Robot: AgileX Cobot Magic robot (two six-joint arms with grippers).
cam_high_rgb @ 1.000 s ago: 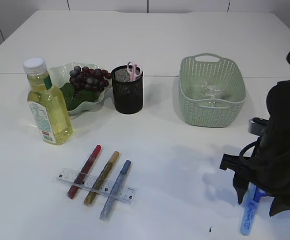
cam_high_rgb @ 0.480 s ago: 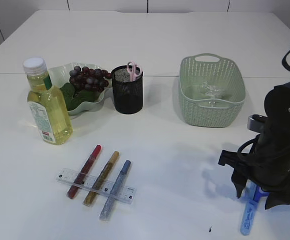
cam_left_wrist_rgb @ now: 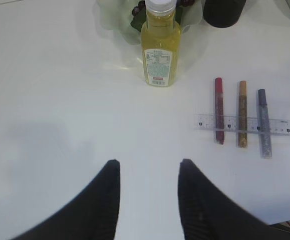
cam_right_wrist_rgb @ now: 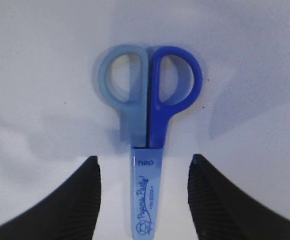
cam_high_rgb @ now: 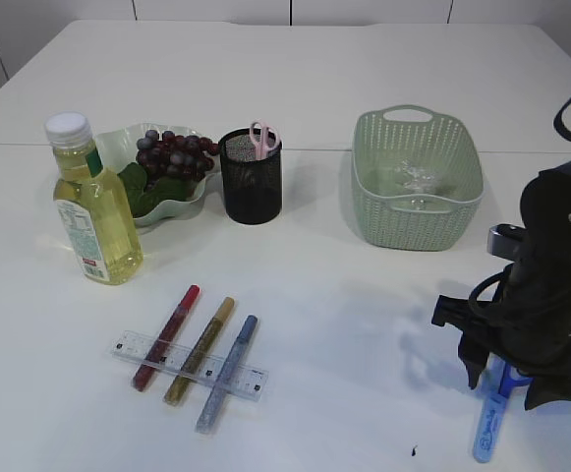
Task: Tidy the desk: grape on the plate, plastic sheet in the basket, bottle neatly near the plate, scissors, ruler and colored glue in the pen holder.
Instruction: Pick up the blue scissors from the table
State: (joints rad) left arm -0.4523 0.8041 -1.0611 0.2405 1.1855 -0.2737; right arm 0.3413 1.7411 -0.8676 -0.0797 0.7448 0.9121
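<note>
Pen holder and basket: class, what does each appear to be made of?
Pen holder: looks like black metal mesh, matte, with fine see-through perforations. Basket: probably moulded plastic, pale green with a slight sheen, perforated walls and a smooth rolled rim.

glossy plastic scissors (cam_right_wrist_rgb: 145, 150) (blue), matt white table (cam_high_rgb: 364, 69)

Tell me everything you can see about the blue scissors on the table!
The blue scissors lie flat on the white table, closed. One finger loop is pale blue, the other darker blue, both looking like plastic. The blades sit inside a light blue sheath with dark writing on it. In the right wrist view the right tool is open, one finger on each side of the sheath, not touching it as far as shows. In the exterior view the scissors lie at the table's near right, partly hidden by that arm.
</note>
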